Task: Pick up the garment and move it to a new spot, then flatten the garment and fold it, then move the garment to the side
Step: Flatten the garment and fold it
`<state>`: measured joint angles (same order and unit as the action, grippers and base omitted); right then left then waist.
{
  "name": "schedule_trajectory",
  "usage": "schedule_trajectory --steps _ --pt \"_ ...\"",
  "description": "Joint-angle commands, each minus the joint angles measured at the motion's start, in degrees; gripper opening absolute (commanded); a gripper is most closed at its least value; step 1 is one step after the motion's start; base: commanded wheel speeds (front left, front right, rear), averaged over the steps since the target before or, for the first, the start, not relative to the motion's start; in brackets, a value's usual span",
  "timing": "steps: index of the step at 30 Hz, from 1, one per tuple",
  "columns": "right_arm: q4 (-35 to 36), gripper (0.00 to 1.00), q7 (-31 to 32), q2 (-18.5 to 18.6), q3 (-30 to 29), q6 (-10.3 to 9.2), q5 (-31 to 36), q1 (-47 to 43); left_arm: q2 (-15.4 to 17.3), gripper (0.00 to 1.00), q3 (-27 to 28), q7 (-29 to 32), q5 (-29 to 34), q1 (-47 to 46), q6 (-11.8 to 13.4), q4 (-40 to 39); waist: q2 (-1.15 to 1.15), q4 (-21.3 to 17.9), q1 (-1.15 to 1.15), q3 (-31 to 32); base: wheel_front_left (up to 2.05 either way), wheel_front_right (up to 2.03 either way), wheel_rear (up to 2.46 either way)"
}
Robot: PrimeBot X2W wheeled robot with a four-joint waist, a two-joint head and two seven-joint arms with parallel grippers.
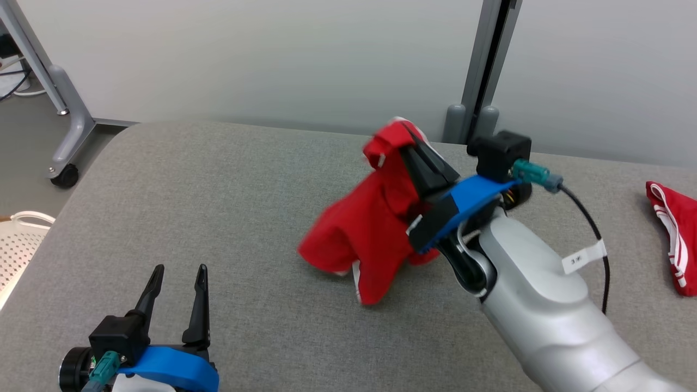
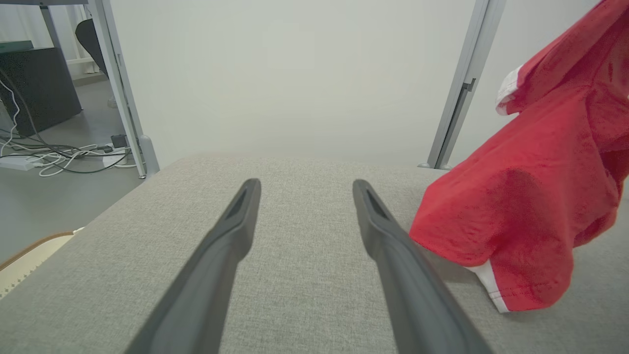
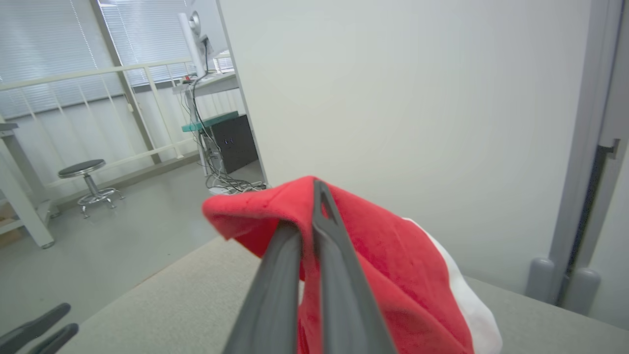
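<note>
Right gripper [image 1: 412, 139] clenched on the red garment [image 1: 365, 228], pinching a top fold, fingertips partly buried in the cloth. Garment hangs below the gripper, blurred; can't tell if its hem touches the tabletop [image 1: 218, 185]. Left gripper [image 1: 179, 272] released, low over the tabletop, garment to its right. Another red cloth [image 1: 675, 239] well right of the right gripper, cut off by the frame edge.
</note>
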<state>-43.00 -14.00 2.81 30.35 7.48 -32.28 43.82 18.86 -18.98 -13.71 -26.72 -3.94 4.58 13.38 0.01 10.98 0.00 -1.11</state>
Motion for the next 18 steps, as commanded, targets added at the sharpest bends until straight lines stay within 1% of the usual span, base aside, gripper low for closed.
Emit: schedule_trajectory --steps 1,3,5,7,8,10,11,12,13,14,15,16,17,18 --pt "2.92 0.0 -0.69 0.18 1.78 0.03 -4.04 2.34 0.26 1.0 0.11 -0.11 -0.04 -0.38 0.28 -0.22 -0.01 -0.14 0.0 0.15 0.0 0.0 0.0" --pt "6.13 0.0 -0.99 0.18 2.68 0.03 -8.1 3.94 0.31 1.0 0.11 -0.15 -0.19 -0.27 0.32 -0.31 -0.01 -0.28 0.0 0.25 0.0 0.0 0.0" --pt "9.08 0.0 -1.15 0.19 1.58 0.03 -11.35 4.88 0.39 1.0 0.18 -0.24 -0.29 -0.12 0.44 -0.44 -0.01 -0.51 0.0 0.33 0.0 0.0 0.0" --pt "11.13 0.0 -1.16 0.32 -1.33 0.02 -12.14 4.53 0.39 1.0 0.28 -0.34 -0.34 0.04 0.46 -0.63 -0.01 -0.81 0.0 0.29 0.0 0.0 0.0" --pt "11.1 0.0 -1.16 0.27 -2.65 0.03 -11.37 3.34 0.41 1.0 0.33 -0.4 -0.36 0.12 0.52 -0.72 -0.01 -0.99 0.0 0.26 0.0 0.0 0.0" --pt "9.09 0.0 -1.16 0.26 -5.53 0.02 -9.79 0.51 0.51 1.0 0.41 -0.46 -0.42 0.31 0.63 -0.84 -0.01 -1.4 0.0 0.21 0.0 0.0 0.0" --pt "9.09 0.0 -1.16 0.26 -5.53 0.02 -9.79 0.51 0.51 1.0 0.41 -0.46 -0.42 0.31 0.63 -0.84 -0.01 -1.4 0.0 0.21 0.0 0.0 0.0" --pt "6.05 0.0 -1.19 0.24 -9.14 0.03 -7.68 -1.5 0.52 1.0 0.34 -0.53 -0.51 0.28 0.57 -0.87 -0.01 -1.73 0.0 0.1 0.0 0.0 0.0" --pt "3.89 0.0 -1.19 0.27 -11.27 0.03 -7.1 -2.82 0.42 1.0 0.24 -0.51 -0.52 0.15 0.62 -0.91 -0.01 -1.88 0.0 0.06 0.0 0.0 0.0" --pt "3.89 0.0 -1.19 0.27 -11.27 0.03 -7.1 -2.82 0.42 1.0 0.24 -0.51 -0.52 0.15 0.62 -0.91 -0.01 -1.88 0.0 0.06 0.0 0.0 0.0" --pt "1.95 0.0 -1.2 0.22 -13.22 0.03 -6.22 -3.97 0.34 1.0 0.14 -0.47 -0.51 0.07 0.63 -0.95 -0.01 -2.02 0.0 0.02 0.0 0.0 0.0" --pt "-0.69 0.1 -1.19 0.25 -15.6 0.03 -4.5 -5.14 0.3 1.0 0.1 -0.48 -0.55 -0.01 0.61 -0.98 -0.01 -2.19 0.0 -0.03 0.0 0.0 0.0" --pt "-2.76 0.99 -1.2 0.2 -18.02 0.03 -2.74 -6.21 0.28 1.0 0.03 -0.51 -0.59 -0.09 0.56 -0.95 -0.01 -2.33 0.0 -0.06 0.0 0.0 0.0" --pt "-4.68 1.0 -1.2 0.26 -21.27 0.03 -0.94 -7.23 0.25 1.0 -0.01 -0.53 -0.64 -0.16 0.57 -0.9 -0.01 -2.49 0.0 -0.07 0.0 0.0 0.0"
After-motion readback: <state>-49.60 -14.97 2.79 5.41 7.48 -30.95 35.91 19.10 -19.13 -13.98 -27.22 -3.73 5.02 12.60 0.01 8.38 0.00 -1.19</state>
